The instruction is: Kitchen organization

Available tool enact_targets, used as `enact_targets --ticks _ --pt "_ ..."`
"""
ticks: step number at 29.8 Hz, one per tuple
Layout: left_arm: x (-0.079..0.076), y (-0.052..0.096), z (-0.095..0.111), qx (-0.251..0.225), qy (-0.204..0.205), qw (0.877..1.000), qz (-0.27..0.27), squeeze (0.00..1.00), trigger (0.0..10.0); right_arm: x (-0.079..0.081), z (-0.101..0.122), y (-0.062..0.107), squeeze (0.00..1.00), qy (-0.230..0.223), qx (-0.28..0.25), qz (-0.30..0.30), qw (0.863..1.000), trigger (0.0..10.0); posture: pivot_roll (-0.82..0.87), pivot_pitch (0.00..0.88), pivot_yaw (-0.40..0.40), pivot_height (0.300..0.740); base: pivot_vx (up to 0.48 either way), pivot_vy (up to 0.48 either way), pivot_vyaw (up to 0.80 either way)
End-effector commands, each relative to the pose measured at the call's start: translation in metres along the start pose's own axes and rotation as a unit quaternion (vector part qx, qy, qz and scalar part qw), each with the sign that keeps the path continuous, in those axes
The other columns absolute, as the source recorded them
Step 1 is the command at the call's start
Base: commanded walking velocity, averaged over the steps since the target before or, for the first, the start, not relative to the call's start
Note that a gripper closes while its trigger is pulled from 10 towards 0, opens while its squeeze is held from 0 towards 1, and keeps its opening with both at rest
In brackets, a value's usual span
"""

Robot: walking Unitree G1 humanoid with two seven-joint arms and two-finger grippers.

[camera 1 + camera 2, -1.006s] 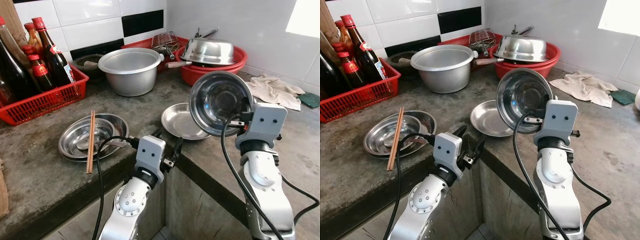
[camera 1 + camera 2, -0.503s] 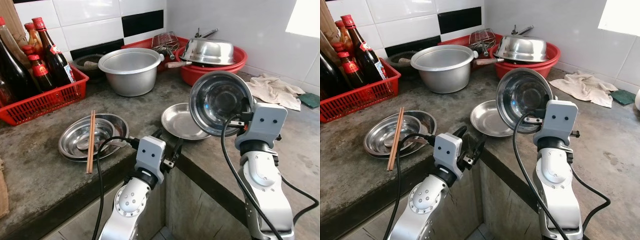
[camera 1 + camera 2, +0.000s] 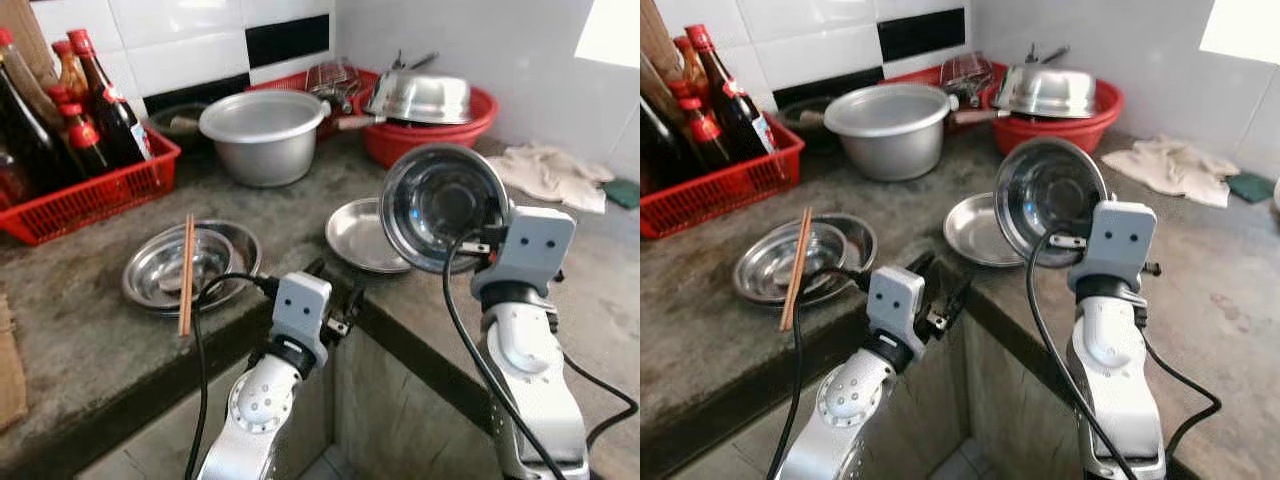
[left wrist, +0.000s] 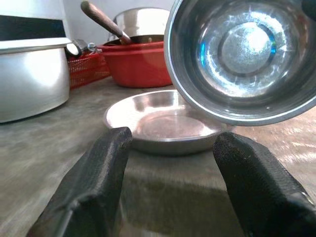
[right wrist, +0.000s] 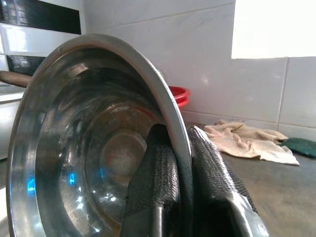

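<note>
In the left eye view the right gripper holds a steel bowl up on edge above the grey worktop, its hollow turned towards the camera. Just beneath and behind the bowl a shallow steel plate lies flat on the worktop. Further left sit two nested steel dishes with a pair of chopsticks laid across them. At the back stand a large aluminium pot, a red crate of sauce bottles and a red basin carrying an upturned steel bowl. A crumpled cloth lies by the wall on the right. The left gripper hovers at the worktop's front edge, holding nothing.

The right eye view shows the same layout.

In the left wrist view the jaws stand spread apart and empty, aimed at the shallow plate, with the raised bowl hanging above it.

In the right wrist view the jaws are clenched on the bowl's rim, one finger inside the bowl and the other outside.

As I judge it, the tidying is at an early stage: one bowl is lifted but not yet put anywhere, while the plate, dishes and chopsticks lie loose on the worktop, waiting to be gathered.
</note>
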State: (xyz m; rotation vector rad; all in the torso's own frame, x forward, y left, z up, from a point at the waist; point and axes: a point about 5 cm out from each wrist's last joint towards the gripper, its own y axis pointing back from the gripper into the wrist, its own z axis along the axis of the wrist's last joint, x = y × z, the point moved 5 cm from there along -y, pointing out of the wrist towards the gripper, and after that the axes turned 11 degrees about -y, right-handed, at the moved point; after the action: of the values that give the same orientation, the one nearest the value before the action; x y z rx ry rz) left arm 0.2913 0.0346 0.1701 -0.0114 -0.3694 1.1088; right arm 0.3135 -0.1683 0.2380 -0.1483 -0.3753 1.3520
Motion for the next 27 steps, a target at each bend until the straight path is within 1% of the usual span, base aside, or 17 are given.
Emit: enact_targets --ticks 1,21,23,25,27 --pt "-0.0006 0.0012 -0.0007 0.004 -0.003 1.0 -0.003 0.0 10.0 0.0006 0.0034 0.0005 0.0 0.0 -0.01 0.0 1.0 0.0 0.11 0.0 0.0 0.74 -0.259 0.0 0.0" --pt "-0.0021 0.0017 -0.0028 0.007 -0.003 1.0 -0.005 0.0 10.0 -0.0017 0.0018 0.0005 0.0 0.003 -0.007 -0.006 1.0 0.0 0.1 0.0 0.0 0.74 -0.26 0.0 0.0" --pt "-0.0024 0.0017 -0.0029 0.007 -0.003 1.0 -0.005 0.0 10.0 -0.0016 0.0006 0.0005 0.0 0.003 -0.004 -0.005 1.0 0.0 0.1 0.0 -0.001 0.74 -0.259 0.0 -0.61" --pt "-0.0025 0.0018 -0.003 0.007 -0.003 1.0 -0.006 0.0 10.0 -0.001 -0.0004 0.0004 0.0 0.001 -0.001 -0.005 1.0 0.0 0.1 0.0 -0.001 0.74 0.251 0.0 -0.8" --pt "-0.0026 0.0019 -0.0032 0.007 -0.003 1.0 -0.007 0.0 10.0 -0.0009 -0.001 0.0004 0.0 0.0 0.0 -0.005 1.0 0.0 0.1 0.0 0.001 0.74 -0.262 0.0 -0.8"
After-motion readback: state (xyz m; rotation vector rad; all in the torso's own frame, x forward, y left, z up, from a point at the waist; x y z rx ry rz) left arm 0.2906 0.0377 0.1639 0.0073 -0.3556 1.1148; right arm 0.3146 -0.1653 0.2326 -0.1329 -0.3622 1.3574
